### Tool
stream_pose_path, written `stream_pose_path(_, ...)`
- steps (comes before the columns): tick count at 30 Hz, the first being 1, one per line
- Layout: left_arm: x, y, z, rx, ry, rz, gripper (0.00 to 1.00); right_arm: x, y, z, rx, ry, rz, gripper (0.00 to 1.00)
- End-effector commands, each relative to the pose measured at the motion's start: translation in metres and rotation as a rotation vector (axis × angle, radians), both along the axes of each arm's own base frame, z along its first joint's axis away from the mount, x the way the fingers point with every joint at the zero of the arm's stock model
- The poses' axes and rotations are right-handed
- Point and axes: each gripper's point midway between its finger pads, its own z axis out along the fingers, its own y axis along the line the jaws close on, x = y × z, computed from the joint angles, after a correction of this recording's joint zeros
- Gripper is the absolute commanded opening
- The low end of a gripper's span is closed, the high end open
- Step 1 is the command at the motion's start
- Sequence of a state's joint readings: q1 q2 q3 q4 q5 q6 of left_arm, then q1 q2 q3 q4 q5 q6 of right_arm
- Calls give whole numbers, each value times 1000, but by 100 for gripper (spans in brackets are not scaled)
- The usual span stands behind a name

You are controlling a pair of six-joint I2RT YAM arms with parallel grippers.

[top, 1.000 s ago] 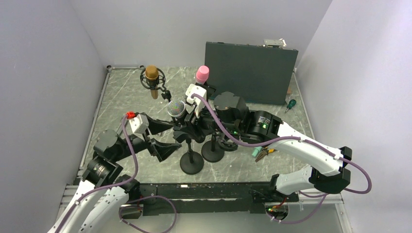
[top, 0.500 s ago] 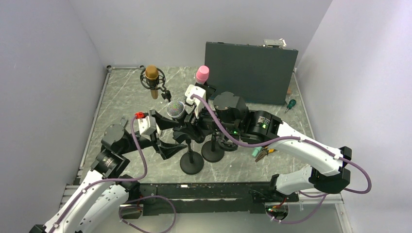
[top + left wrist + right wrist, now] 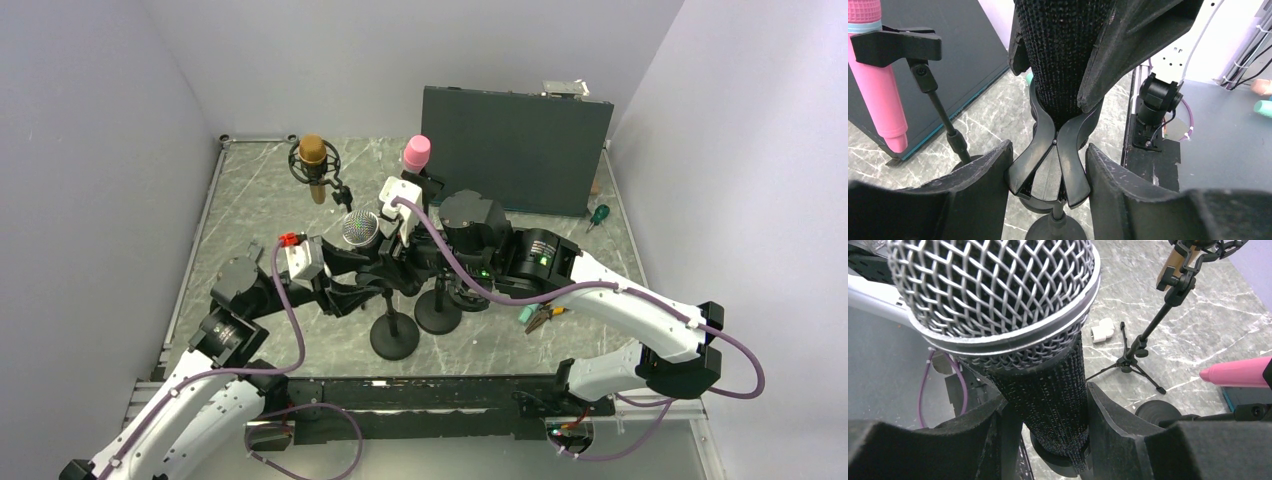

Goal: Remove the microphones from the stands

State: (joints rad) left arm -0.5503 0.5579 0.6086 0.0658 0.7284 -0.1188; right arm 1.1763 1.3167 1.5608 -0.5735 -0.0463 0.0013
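Silver-mesh microphone (image 3: 361,228) sits in the clip (image 3: 1050,165) on top of its stand (image 3: 395,340), near the middle of the marble table (image 3: 260,200). Head tilted up and toward the left side.

Right gripper (image 3: 1048,400): both fingers pressed against the dark textured body of the microphone just below the mesh head, 1 on each side. A firm grip.

Left gripper (image 3: 1049,147): reaches in from the left, lower on the stand. Its 2 fingers bracket the clip's 2 spread levers and touch their outer edges, closed onto the clip. The right gripper's fingers show above, around the microphone body.

Stand's round base rests flat on the table, with a 2nd round base just beside it to the right.

Behind: pink microphone (image 3: 416,152) in its own clip, brown microphone (image 3: 313,152) on a small tripod, dark panel (image 3: 515,150) upright at the back.
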Motion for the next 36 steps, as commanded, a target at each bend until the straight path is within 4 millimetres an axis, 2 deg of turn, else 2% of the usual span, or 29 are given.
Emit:
stream_pose_path(1,-3,0,-12,37,-2,-8,45,-11,7,22,80,17,40,20)
stream_pose_path(3,-1,2,-18,61,13,8,34,-11,6,24,82,15,42,19)
stream_pose_path(4,0,3,-21,75,21,16,24,-12,6,25,85,15,41,19)
stream_pose_path(7,3,5,-25,93,31,40,2,-11,6,26,93,11,39,14)
stream_pose_path(10,5,8,-29,97,32,61,0,-10,6,30,107,8,32,6)
stream_pose_path(14,-1,7,-28,95,35,35,0,-9,8,29,102,6,33,2)
stream_pose_path(15,-3,6,-27,92,42,28,13,-9,8,28,97,6,33,2)
stream_pose_path(17,-3,7,-25,83,56,30,50,-9,8,27,91,7,35,1)
stream_pose_path(18,-3,7,-23,77,57,36,62,-10,8,27,89,6,36,1)
stream_pose_path(20,0,9,-22,65,56,58,80,-10,6,28,93,5,37,1)
stream_pose_path(22,1,10,-20,57,50,73,88,-12,6,28,96,7,42,1)
stream_pose_path(26,2,10,-17,46,39,74,90,-14,8,26,89,15,55,0)
stream_pose_path(30,2,6,-16,39,39,51,88,-14,9,24,84,19,58,0)
stream_pose_path(34,2,4,-18,43,43,41,78,-15,9,25,87,18,60,0)
stream_pose_path(36,3,4,-19,51,43,46,68,-15,8,25,90,17,60,0)
